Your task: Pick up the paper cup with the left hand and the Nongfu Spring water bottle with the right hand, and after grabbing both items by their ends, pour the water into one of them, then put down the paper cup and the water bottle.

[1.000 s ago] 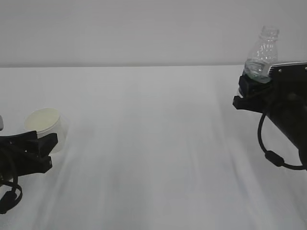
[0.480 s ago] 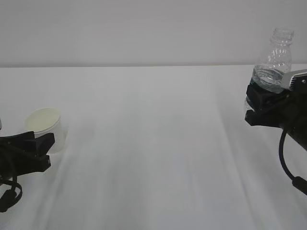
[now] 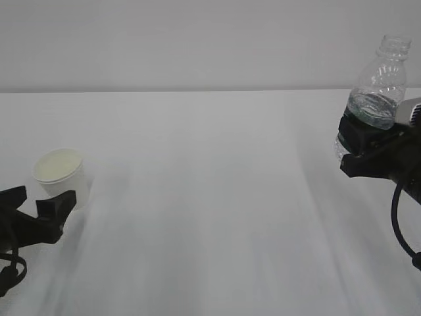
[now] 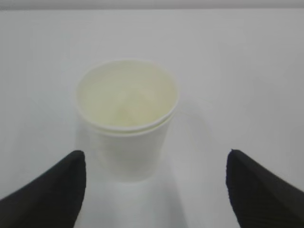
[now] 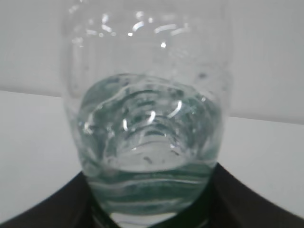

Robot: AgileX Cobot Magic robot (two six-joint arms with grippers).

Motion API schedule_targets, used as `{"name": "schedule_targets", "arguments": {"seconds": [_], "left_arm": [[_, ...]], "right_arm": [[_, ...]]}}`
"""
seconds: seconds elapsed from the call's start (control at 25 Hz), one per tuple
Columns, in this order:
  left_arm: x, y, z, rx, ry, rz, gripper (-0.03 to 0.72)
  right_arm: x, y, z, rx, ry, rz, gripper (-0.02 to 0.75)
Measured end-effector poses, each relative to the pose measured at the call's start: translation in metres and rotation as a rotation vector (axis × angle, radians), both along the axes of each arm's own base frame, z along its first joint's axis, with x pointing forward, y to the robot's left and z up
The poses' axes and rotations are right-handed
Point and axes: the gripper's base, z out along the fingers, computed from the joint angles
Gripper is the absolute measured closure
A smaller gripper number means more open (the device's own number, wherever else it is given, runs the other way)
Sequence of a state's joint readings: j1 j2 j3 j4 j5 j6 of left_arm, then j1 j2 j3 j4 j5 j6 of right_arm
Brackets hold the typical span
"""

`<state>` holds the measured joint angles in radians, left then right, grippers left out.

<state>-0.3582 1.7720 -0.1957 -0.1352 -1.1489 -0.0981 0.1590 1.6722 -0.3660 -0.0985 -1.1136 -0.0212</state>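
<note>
The white paper cup (image 3: 60, 174) (image 4: 127, 118) stands upright on the table at the left, free of any grip. My left gripper (image 3: 36, 204) (image 4: 154, 187) sits just in front of it, open wide, its black fingertips (image 4: 52, 190) apart from the cup on either side. At the right, my right gripper (image 3: 368, 148) is shut on the lower part of the clear water bottle (image 3: 378, 89) (image 5: 149, 123). The bottle is held above the table, nearly upright and uncapped, with water in its lower half. Its base is hidden by the fingers.
A white cloth covers the table (image 3: 210, 197), with a pale wall behind. A black cable (image 3: 401, 230) loops under the right arm.
My left gripper has opened wider and drawn back toward the near left. The right gripper has carried the bottle rightward and kept it at about the same tilt.
</note>
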Motion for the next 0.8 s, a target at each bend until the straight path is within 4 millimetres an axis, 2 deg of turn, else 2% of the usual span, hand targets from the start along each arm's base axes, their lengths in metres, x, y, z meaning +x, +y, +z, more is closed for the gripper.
{"name": "schedule_targets", "arguments": {"seconds": [0.28, 0.56, 0.8], "left_arm": [[-0.003, 0.015, -0.016, 0.027, 0.076, 0.163, -0.002], [0.014, 0.009, -0.032, 0.044, 0.102, 0.161, -0.001], [0.029, 0.0, -0.044, 0.052, 0.106, 0.12, 0.044]], "right_arm": [[0.0, 0.0, 0.0, -0.001, -0.001, 0.004, 0.374], [0.0, 0.0, 0.0, -0.002, -0.001, 0.006, 0.374], [0.0, 0.001, 0.0, -0.003, -0.001, 0.007, 0.375]]}}
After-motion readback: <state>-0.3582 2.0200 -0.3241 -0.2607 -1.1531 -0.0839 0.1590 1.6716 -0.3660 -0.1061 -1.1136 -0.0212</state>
